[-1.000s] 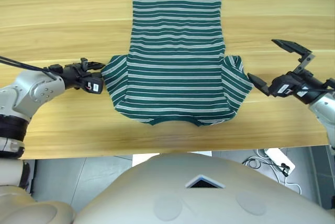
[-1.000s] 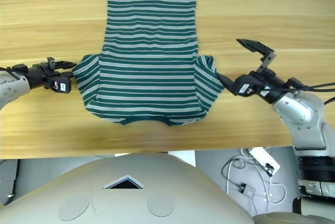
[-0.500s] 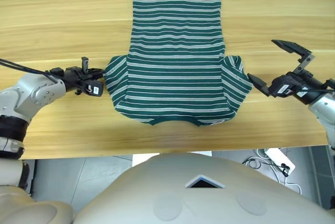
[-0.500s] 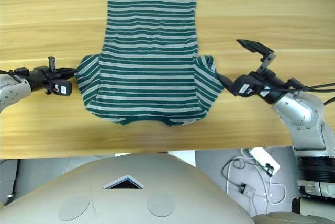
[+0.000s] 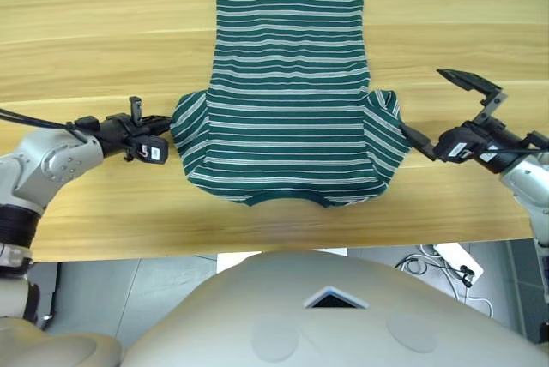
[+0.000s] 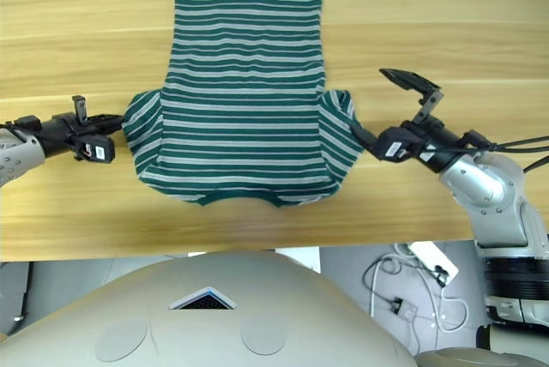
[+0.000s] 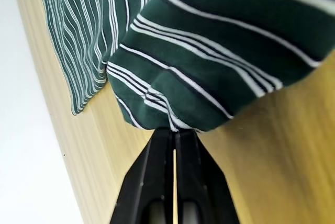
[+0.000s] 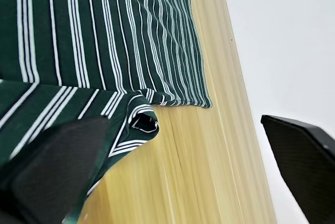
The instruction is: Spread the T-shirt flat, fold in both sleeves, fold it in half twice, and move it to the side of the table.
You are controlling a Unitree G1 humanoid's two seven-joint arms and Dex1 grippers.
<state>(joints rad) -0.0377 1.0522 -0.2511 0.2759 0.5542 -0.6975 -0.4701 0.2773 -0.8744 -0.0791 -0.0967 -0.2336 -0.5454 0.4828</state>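
The green striped T-shirt lies flat on the table, collar toward the robot, while the right pincer, spread wide, has edged inward until its lower finger meets the right sleeve, and the left pincer, pressed together, stays at the left sleeve.

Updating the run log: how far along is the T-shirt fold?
Done: T-shirt lies spread flat on the table. In hand: left gripper, shut, sits at the left sleeve; right gripper, open, at the right sleeve. Left: both sleeve folds, two halvings, the move aside.
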